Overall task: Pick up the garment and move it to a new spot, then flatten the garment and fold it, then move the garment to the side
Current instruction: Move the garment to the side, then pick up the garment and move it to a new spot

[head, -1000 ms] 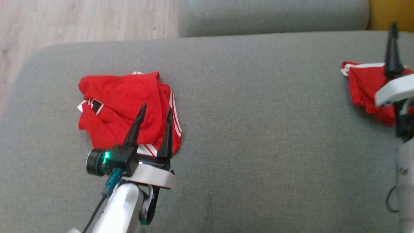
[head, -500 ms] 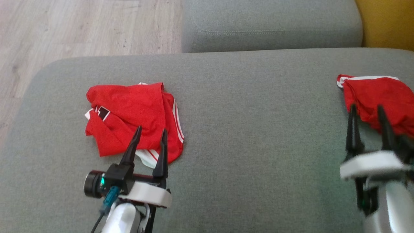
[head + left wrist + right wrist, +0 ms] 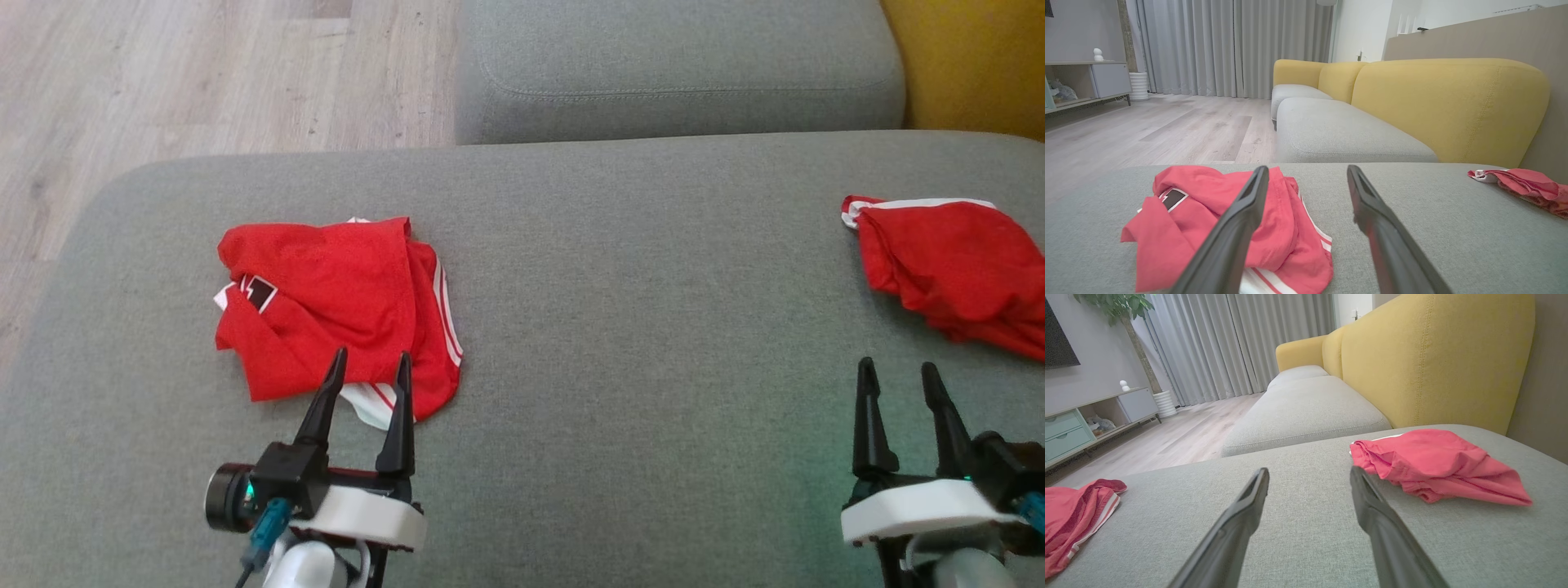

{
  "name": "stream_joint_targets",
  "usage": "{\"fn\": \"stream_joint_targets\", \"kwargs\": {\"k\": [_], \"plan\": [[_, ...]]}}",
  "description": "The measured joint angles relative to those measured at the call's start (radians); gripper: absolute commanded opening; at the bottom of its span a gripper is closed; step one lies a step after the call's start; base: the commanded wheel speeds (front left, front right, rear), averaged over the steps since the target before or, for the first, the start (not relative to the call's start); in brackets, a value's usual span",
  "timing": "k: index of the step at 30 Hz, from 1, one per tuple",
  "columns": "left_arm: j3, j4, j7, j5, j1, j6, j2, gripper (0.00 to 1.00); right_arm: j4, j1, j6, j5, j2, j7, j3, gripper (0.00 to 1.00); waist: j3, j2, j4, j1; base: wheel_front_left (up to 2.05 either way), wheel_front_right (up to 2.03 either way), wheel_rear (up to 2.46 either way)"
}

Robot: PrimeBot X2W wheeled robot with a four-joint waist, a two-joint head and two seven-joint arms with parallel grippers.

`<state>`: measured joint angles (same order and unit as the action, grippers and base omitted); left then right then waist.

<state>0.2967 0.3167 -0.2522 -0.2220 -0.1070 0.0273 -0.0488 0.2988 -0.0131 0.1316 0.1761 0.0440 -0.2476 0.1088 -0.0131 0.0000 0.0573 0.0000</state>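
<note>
Garment point(image 3: 335, 294) crumpled, black patch point(image 3: 260, 292) illegible; left end effector point(image 3: 371, 354), right end effector point(image 3: 896, 365) both spread

Bright, even, soft daylight throughout; no hard shadows on the grey cushion point(image 3: 653, 327), only a thin soft one under the red garment point(image 3: 326, 286). Faint green glow on the fabric at lower right of the head view, beside the right gripper point(image 3: 896, 366). Washed-out, pinkish reds in both wrist views. Wide-angle stretching toward wrist-view edges. Soft focus on the dark fingers point(image 3: 1237, 232) along the bottom edge there.
</note>
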Motion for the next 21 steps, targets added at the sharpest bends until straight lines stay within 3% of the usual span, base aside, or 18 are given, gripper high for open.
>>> {"fn": "stream_joint_targets", "kwargs": {"k": [15, 21], "plan": [[0.001, 0.000, 0.000, 0.000, 0.000, -0.001, 0.000, 1.00, -0.009, 0.000, 0.000, 0.016, 0.000, 0.000, -0.030, 1.00, 0.000, 0.0000, 0.024, 0.0000, 0.00, 0.00, 0.00], [-0.006, 0.000, 0.000, 0.001, -0.001, 0.000, 0.000, 1.00, -0.020, -0.001, 0.000, 0.035, 0.000, 0.000, -0.064, 1.00, 0.001, 0.0000, 0.078, 0.0000, 0.00, 0.00, 0.00]]}}
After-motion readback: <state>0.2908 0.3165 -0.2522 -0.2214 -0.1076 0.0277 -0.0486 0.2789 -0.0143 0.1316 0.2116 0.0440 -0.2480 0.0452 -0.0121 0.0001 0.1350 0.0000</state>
